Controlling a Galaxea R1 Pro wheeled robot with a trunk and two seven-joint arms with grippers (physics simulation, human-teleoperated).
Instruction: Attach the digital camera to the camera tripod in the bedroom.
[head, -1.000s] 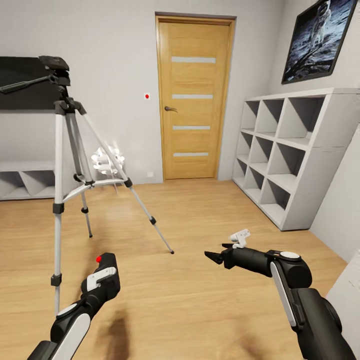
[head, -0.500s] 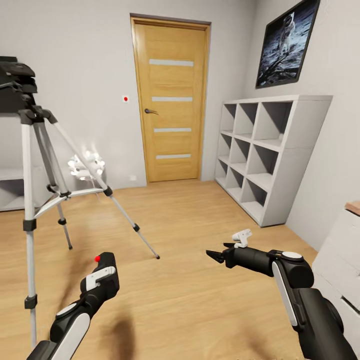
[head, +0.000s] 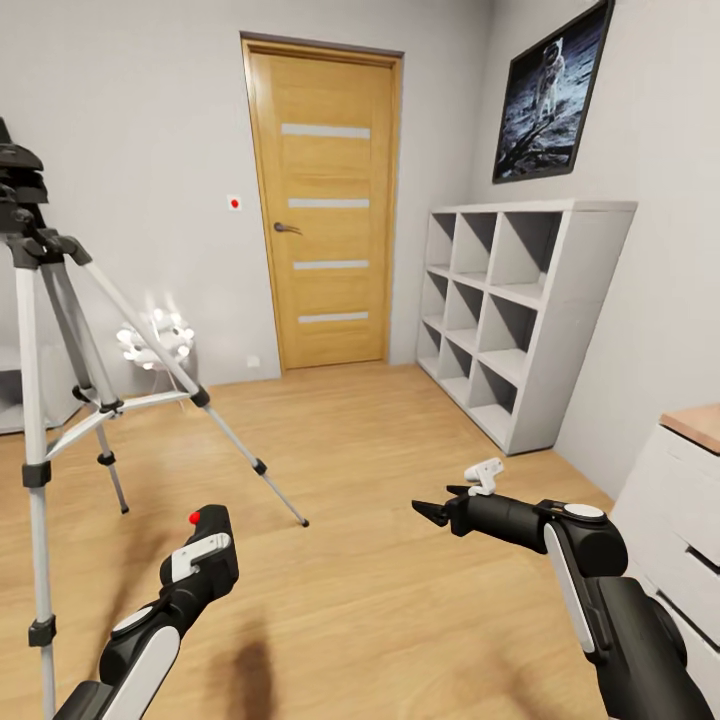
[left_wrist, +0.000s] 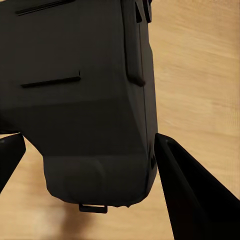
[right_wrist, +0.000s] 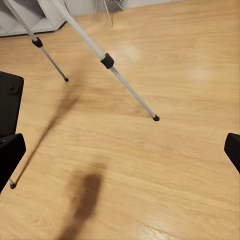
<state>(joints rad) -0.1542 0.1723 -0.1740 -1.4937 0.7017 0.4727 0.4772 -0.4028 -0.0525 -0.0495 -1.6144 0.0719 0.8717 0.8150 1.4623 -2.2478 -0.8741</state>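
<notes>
Step in hand, as I read it: turn to find the digital camera. Swing slowly and keep both arms tucked off the camera tripod (head: 40, 330) legs.

Tripod stands at the frame's left edge: silver-grey legs, black joints, black head cropped at upper left.

Right gripper (head: 432, 512) jaws spread, empty. Left gripper (head: 205, 540): dark block (left_wrist: 85, 100) sits between the fingers; can't tell whether they're clamped.

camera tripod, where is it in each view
Head view: the camera tripod stands at the left edge, with one leg splayed toward the middle.
Right wrist view: two of its legs slant across the wood floor.
Left wrist view: a black body sits between the hand's fingers.
Shared landmark: the splayed leg's foot.
</notes>
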